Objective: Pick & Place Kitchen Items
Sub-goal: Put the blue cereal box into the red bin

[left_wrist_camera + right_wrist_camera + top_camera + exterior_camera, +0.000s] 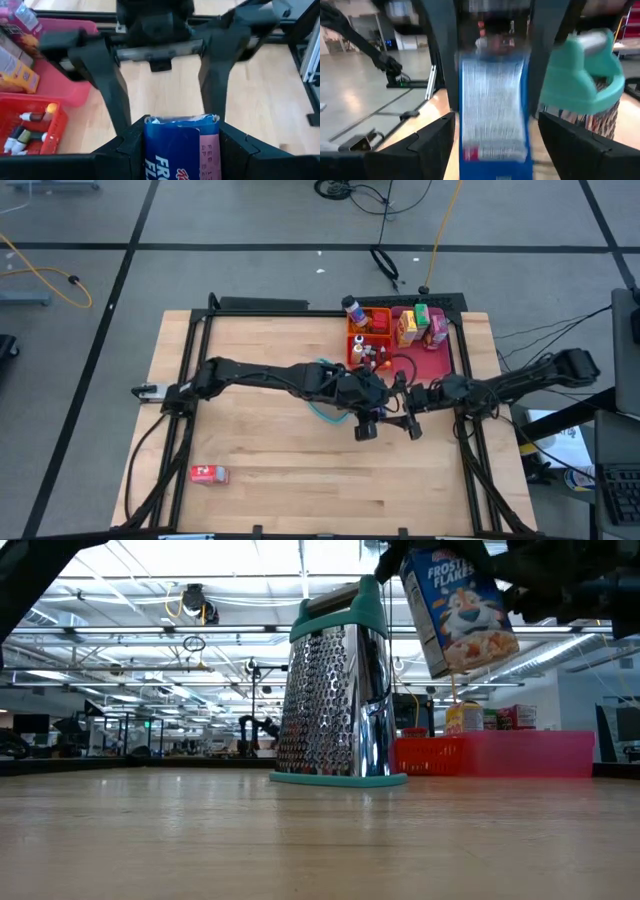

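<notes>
A small blue Frosted Flakes cereal box hangs in the air above the table's middle, tilted. My left gripper is shut on it. My right gripper faces it from the table's right side. It is open, with a finger on either side of the box and a gap on both sides. A steel grater with a teal handle stands upright on its base just left of them. A small red box lies flat near the table's near left corner. My left gripper pinches the cereal box between its two fingers at the box's upper end, one finger on each broad side. The fingers come from above, pointing down. The box hangs below them, tilted and clear of the table.
An orange tray with tiny bottles and a pink tray with small boxes sit at the table's far right. A bottle stands at the orange tray's far corner. Bare wood lies toward the near and left edges.
</notes>
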Robot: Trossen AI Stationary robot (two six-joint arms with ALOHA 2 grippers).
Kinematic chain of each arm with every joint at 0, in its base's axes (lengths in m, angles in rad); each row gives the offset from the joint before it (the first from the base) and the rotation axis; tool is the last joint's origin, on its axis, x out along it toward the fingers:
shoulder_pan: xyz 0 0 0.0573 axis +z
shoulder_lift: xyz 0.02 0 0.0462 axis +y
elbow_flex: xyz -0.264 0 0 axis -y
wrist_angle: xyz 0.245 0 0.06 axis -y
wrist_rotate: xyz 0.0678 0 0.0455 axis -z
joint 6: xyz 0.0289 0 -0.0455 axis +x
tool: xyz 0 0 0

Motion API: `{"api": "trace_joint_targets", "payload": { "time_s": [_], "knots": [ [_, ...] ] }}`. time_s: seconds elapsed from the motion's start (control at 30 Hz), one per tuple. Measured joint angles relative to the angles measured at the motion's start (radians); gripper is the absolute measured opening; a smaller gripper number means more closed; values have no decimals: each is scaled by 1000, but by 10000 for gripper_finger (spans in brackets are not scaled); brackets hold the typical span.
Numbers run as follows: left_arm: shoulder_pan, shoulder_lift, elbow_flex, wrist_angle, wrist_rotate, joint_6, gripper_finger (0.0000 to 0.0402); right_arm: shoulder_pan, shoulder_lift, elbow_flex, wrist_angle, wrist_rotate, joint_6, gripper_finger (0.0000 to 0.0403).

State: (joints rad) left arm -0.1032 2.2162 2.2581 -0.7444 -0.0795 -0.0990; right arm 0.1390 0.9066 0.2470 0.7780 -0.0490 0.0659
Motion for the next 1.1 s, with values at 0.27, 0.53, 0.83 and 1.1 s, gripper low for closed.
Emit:
{"api": "trace_joint_targets", "payload": {
  "time_s": [0.27,0.53,0.83,1.1],
  "knots": [
    [4,-8,3,39,0,12,177,-2,85,31,25,-3,-2,227],
    [3,-9,3,-17,1,-7,177,-2,71,39,-8,-4,-13,115],
    [-8,-24,2,-66,-2,16,177,-4,-9,39,-121,18,-36,112],
    [-19,-122,2,-102,-26,9,177,-7,-144,17,-221,107,-45,102]
  ]
}}
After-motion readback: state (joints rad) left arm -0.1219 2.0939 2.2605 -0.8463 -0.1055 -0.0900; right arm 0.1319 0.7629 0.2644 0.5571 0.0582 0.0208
